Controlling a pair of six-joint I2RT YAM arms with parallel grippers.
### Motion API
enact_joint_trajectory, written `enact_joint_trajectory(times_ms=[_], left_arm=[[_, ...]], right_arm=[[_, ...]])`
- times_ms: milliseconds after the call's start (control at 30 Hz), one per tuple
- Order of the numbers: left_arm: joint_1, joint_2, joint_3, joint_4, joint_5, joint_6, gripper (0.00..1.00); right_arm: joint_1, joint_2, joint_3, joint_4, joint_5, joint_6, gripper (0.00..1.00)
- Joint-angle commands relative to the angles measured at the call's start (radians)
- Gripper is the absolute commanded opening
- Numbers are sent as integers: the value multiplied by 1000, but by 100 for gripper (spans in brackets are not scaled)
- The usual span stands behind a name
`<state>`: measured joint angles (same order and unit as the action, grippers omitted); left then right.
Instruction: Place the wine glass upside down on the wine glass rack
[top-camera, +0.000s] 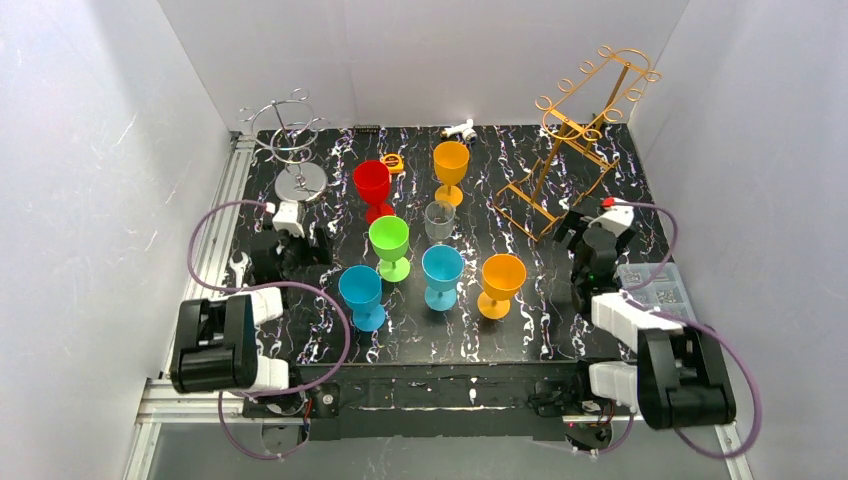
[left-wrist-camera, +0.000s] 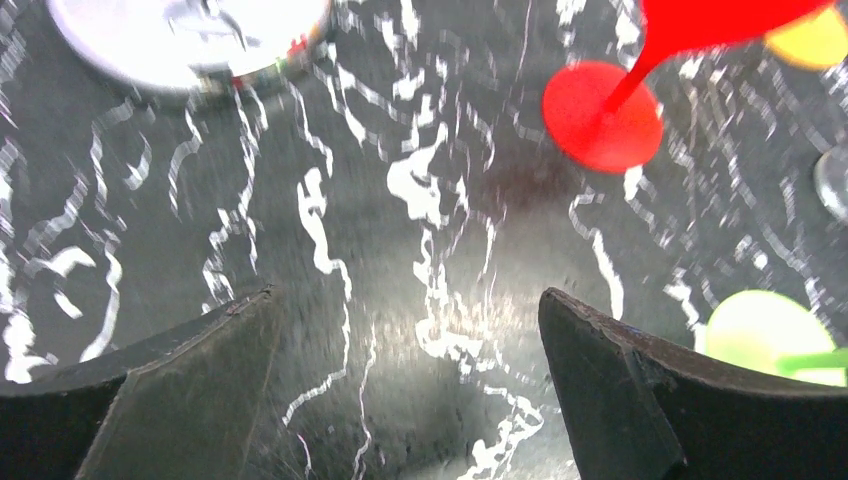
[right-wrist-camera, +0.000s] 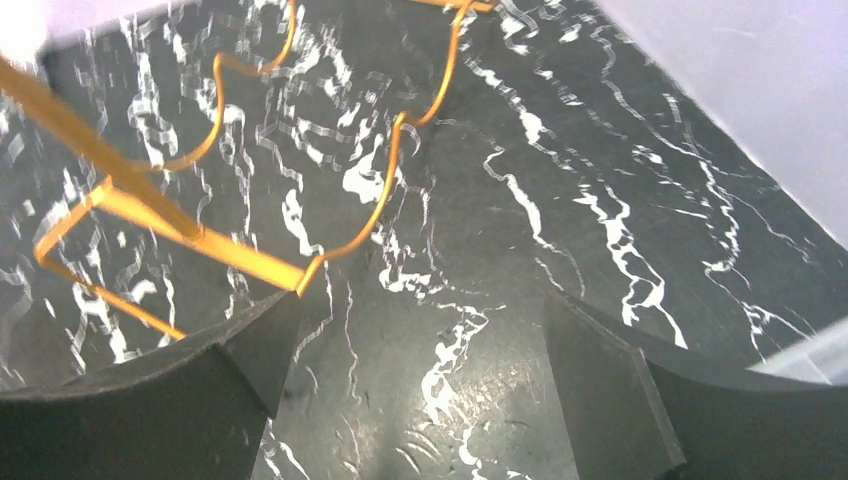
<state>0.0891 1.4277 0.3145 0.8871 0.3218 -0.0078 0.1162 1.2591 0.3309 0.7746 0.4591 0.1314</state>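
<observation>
Above the bench (top-camera: 550, 325), my left gripper (left-wrist-camera: 407, 293) and right gripper (right-wrist-camera: 422, 295) stand wide, empty; reaching among 7 crowded wine glasses (top-camera: 389, 238), I may topple neighbours.

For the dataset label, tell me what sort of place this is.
Probably a robot lab test cell: white panel walls, a marbled table, coloured wine glasses staged beside a gold rack.

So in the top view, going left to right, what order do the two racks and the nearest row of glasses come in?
silver rack → blue glass → teal glass → orange glass → gold rack. The glasses farther back overlap these sideways, so they are left out.
</observation>
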Motion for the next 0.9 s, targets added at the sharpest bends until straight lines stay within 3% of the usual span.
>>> enact_joint_trajectory(times_ms=[0, 133, 267, 400, 500, 700, 767, 867], left_arm=[[4, -185, 137, -324, 12, 17, 99], [8, -324, 206, -570, 49, 24, 99], [12, -397, 338, -933, 112, -13, 99], [12, -392, 529, -1302, 136, 37, 99], [12, -399, 645, -1487, 110, 104, 99], [22, -447, 781, -1637, 138, 94, 99], [23, -431, 867, -1682, 161, 46, 99], [22, -402, 921, -1696, 172, 31, 99]], right_arm=[[-39, -177, 39, -324, 125, 342, 100], [-50, -258, 129, -556, -16, 343, 100], [-49, -355, 199, -686, -167, 311, 100], [-38, -397, 341, -892, -178, 232, 100], [-34, -421, 447, -984, -206, 194, 100], [3, -358, 734, -1126, -253, 191, 100], [3, -191, 1032, -1320, -333, 256, 100], [2, -70, 1291, -1398, -315, 324, 100]])
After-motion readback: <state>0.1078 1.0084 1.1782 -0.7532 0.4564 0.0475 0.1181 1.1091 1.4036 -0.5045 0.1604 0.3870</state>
